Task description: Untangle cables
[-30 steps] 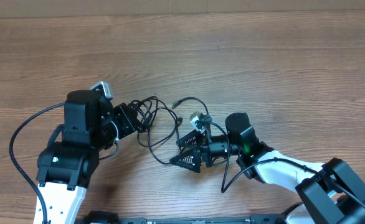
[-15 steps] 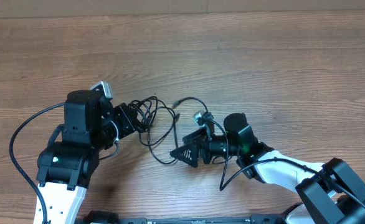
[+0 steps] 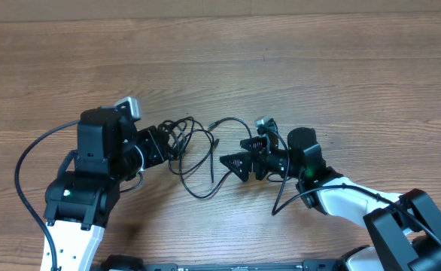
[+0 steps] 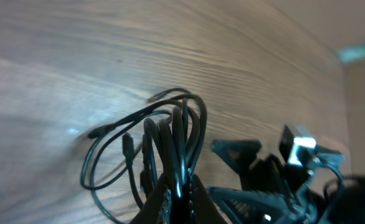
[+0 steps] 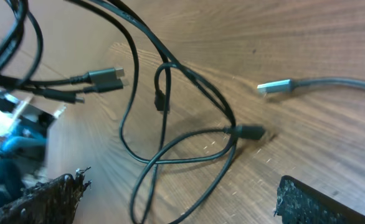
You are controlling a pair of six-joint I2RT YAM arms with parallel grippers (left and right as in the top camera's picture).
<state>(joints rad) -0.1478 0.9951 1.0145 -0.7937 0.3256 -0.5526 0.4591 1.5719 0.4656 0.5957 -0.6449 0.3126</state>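
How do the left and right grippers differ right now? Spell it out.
The left gripper is shut, pinching a bunch of the cables; the right gripper stands wide open, gripping nothing. The left gripper sits at the dense end of the tangle; the right gripper faces the looser loops from the opposite side. Both are black, two-fingered, and point at the same tangle on the table.
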